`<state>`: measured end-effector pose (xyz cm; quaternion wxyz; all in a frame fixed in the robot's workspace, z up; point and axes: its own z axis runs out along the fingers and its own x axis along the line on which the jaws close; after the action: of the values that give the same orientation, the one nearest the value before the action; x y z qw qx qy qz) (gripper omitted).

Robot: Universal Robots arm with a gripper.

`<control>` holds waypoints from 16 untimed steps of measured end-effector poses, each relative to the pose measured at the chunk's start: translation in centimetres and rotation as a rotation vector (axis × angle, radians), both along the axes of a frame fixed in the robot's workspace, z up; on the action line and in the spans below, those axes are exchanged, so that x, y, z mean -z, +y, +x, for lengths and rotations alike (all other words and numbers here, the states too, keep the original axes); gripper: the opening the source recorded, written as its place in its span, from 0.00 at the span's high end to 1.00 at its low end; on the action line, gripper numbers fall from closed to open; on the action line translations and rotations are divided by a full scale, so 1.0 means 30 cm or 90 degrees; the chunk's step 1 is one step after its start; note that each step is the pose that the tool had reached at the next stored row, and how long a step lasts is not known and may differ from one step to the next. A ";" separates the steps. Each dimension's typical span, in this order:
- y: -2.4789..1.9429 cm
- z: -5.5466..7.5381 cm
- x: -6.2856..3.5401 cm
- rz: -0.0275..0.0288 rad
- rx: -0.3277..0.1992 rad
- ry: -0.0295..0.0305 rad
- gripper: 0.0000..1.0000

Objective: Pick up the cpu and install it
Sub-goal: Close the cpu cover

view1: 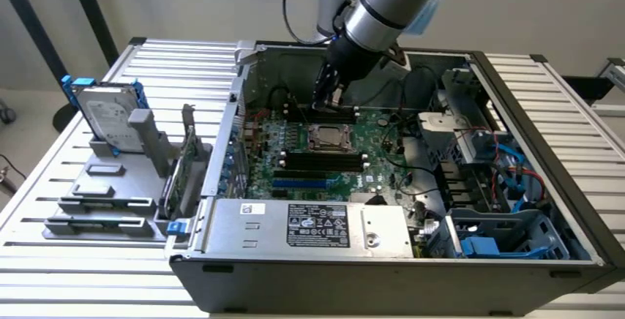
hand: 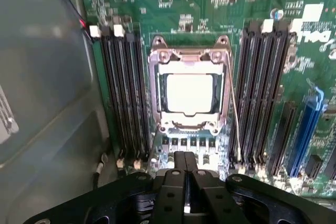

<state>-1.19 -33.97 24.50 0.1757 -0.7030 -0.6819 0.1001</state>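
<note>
While the cpu [hand: 189,93] is sitting in its socket [hand: 155,90], the gripper [hand: 185,157] is hovering near it, closed and empty.

Enters at the top of the exterior view as a silver-grey arm [view1: 391,4] with a pale blue joint cap, slanting down toward the exterior view's left. Narrows below the last joint into a black wrist [view1: 347,55]. Ends in a slim dark pincer [view1: 323,101], tilted a little off vertical and aimed steeply downward. Clamped fully together in the wrist view, with the two black fingers [hand: 178,163] lying flat against each other along their whole length. Spreads behind them into a broad black body with bolt heads on either side.
</note>
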 end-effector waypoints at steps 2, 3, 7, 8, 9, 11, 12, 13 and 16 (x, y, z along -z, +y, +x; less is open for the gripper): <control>0.000 -0.024 0.003 0.0000 0.000 0.0061 0.89; 0.000 -0.036 0.004 0.0000 0.000 0.0088 0.89; 0.000 -0.074 0.010 -0.0001 0.000 0.0183 0.89; 0.000 -0.074 0.010 -0.0002 0.000 0.0184 0.89; 0.000 -0.074 0.010 -0.0003 -0.001 0.0184 0.89; 0.000 -0.074 0.011 -0.0003 -0.003 0.0177 0.89; 0.000 -0.075 0.011 -0.0003 -0.005 0.0163 0.89; 0.000 -0.075 0.011 -0.0006 -0.006 0.0133 0.89; 0.000 -0.074 0.012 -0.0014 -0.011 -0.0047 0.89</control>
<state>-3.43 -33.99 24.16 0.1715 -0.6978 -0.6882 0.0997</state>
